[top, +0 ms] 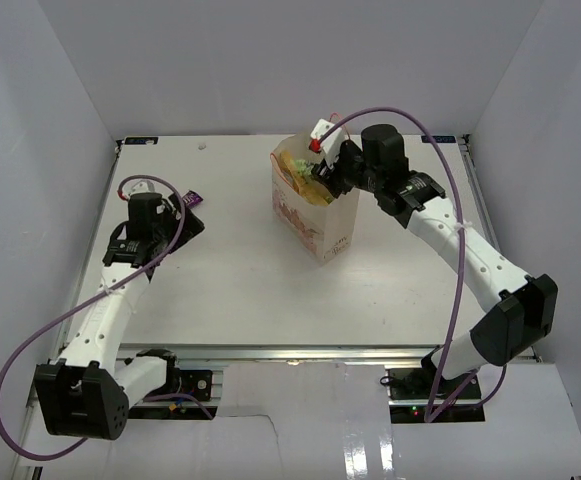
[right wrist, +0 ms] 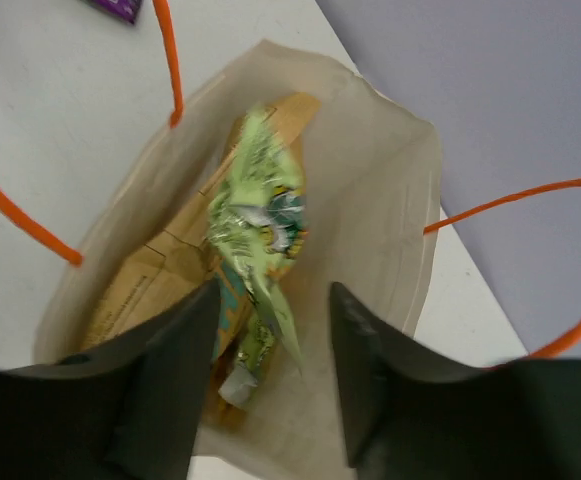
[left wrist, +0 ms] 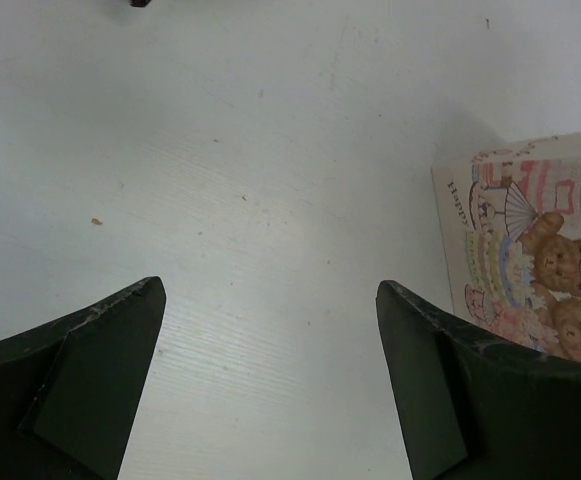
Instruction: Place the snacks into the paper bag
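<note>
Hovering over the paper bag (right wrist: 390, 200), right fingers (right wrist: 165, 400) are spread apart, green wrapper (right wrist: 260, 210) inside (bit blurry); left fingers (left wrist: 90, 390) gape wide above the worktop (left wrist: 270, 150).

Paper bag (right wrist: 390, 200): matt cream paper. Green wrapper (right wrist: 255, 195): glossy crinkly film. Table (left wrist: 270, 150): smooth matt white w/ faint grain.

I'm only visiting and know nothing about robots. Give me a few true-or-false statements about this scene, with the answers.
1. The right gripper hovers over the mouth of the paper bag. True.
2. The left gripper holds a snack. False: it is open, with only bare table between its fingers.
3. A green wrapper shows inside the bag. True.
4. The bag lies on its side. False: it stands upright, mouth up.
</note>
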